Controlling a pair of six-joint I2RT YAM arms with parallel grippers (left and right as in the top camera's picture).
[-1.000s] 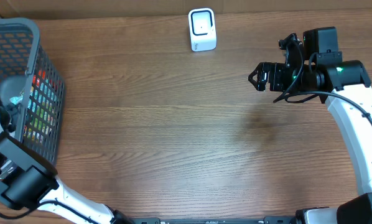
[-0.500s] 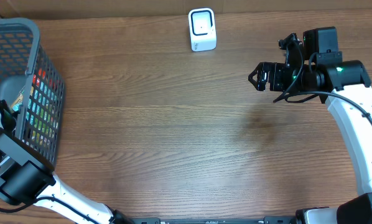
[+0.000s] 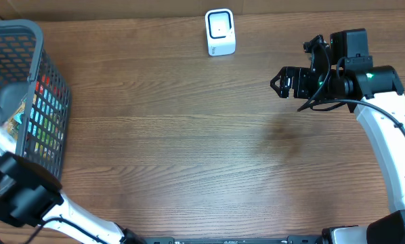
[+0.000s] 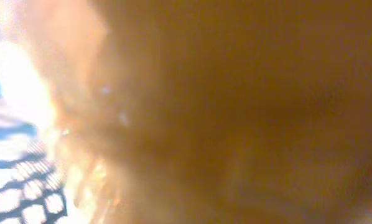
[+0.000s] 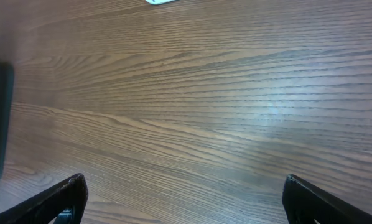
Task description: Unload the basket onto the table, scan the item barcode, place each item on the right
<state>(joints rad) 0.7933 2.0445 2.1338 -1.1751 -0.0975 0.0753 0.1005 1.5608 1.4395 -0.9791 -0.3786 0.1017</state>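
Left gripper sits closed at the basket (image 3: 50, 88), its hold unclear; right gripper (image 5: 183, 190) hangs wide open, empty.

Counter (image 3: 189, 135): brown wood-grain surface, grain running left to right, evenly lit. Soft shadow patch (image 3: 284, 133) right of centre. Paler tan strip (image 3: 121, 8) along far edge.

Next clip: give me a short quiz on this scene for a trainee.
1. True or false: the right gripper stands open and empty.
2. On which side of the table does the basket sit? A) left B) right C) middle
3. Fill in: the white ___ stands at the far edge.
Key: 1 true; 2 A; 3 scanner.
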